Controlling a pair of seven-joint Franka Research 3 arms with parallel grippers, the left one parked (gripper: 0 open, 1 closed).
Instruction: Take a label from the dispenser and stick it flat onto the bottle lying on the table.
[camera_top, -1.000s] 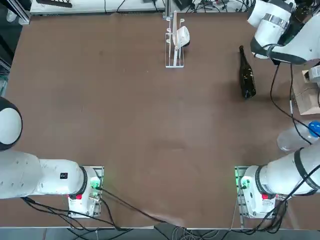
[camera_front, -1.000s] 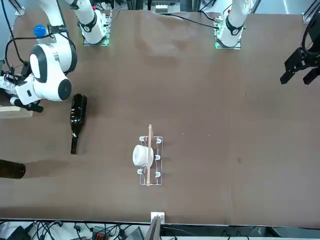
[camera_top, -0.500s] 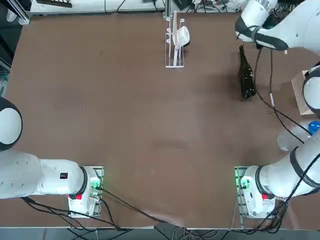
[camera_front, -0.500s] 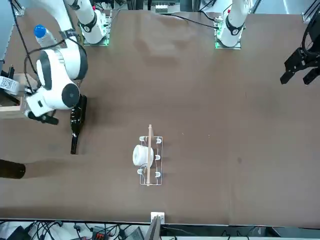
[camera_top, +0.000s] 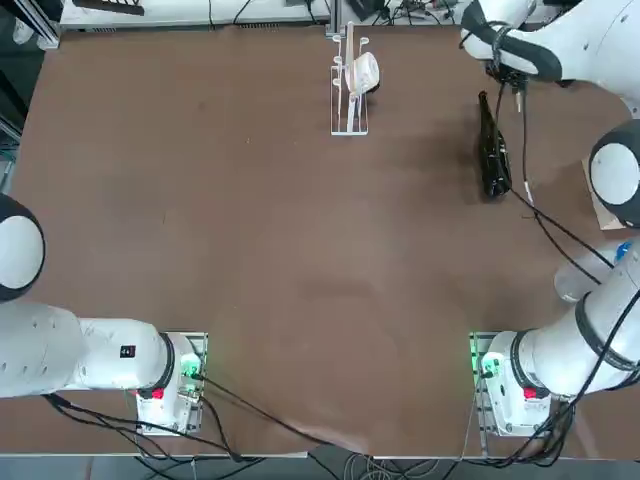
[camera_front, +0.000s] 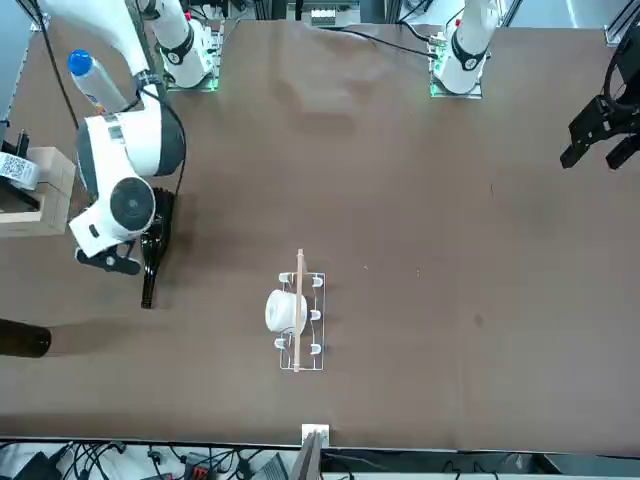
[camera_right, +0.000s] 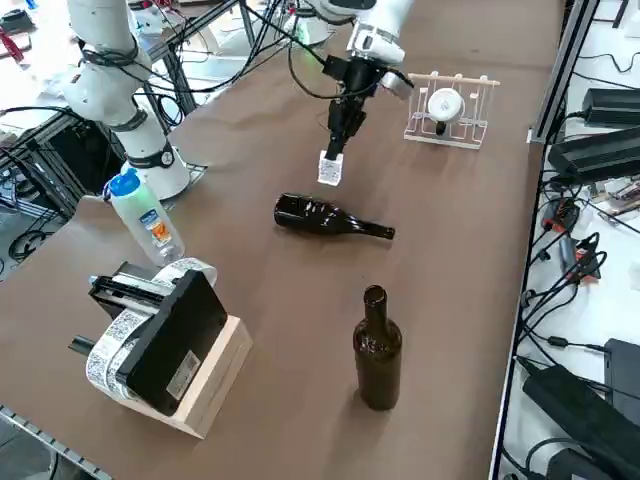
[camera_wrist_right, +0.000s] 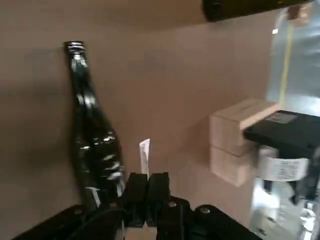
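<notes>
Label (camera_right: 329, 170) hangs clamped between the right gripper's (camera_right: 337, 148) closed fingers. It hovers above the lying bottle (camera_right: 326, 217), not touching

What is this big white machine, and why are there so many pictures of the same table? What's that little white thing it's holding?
It is a robot arm with a two-finger hand called a gripper. Four cameras watch one moment: from above, from across the table, from the side, and from the arm's wrist. The right gripper hangs over the table, pinching a small white label. Close by lies a dark bottle on the brown table. Another dark bottle stands upright, and so does a clear one with a blue cap.
</notes>
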